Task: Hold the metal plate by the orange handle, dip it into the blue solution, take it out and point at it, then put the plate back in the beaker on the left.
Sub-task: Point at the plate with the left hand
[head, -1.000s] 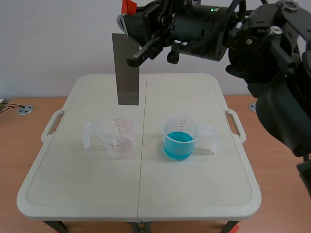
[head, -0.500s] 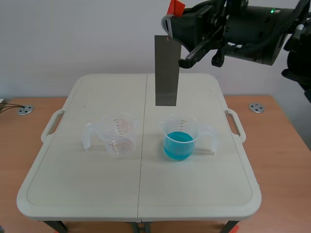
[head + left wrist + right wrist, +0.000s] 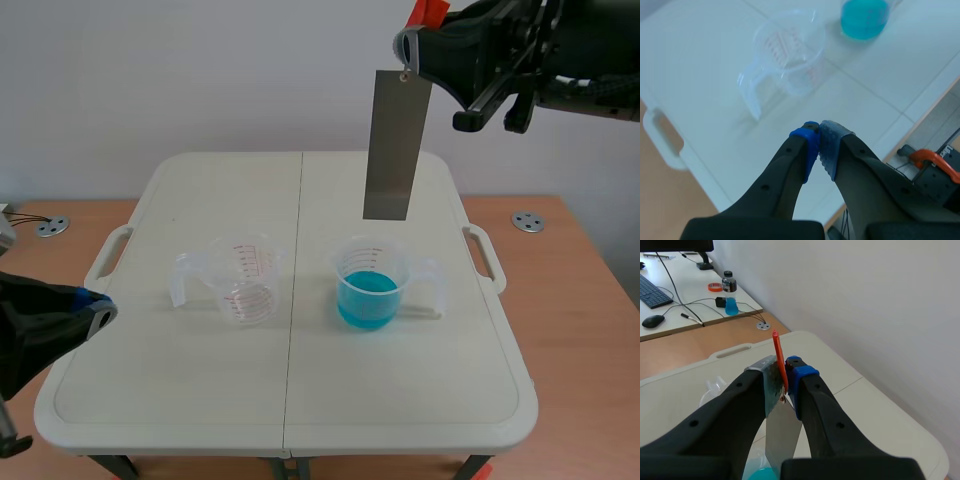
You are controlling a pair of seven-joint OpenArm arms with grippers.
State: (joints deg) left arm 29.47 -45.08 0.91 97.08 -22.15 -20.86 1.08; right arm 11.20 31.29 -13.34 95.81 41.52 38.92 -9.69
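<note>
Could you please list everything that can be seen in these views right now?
table: one, cream, under both beakers
beaker of blue solution: one, clear, table's right half
empty beaker: one, clear with red marks, table's left half
metal plate: one, grey, hanging upright over the beaker of blue solution
orange handle: one, orange, at the plate's top
bottle: one, blue liquid, on a far desk
left gripper: one, black, shut, near the table's front left edge
right gripper: one, black, shut on the orange handle, raised
</note>
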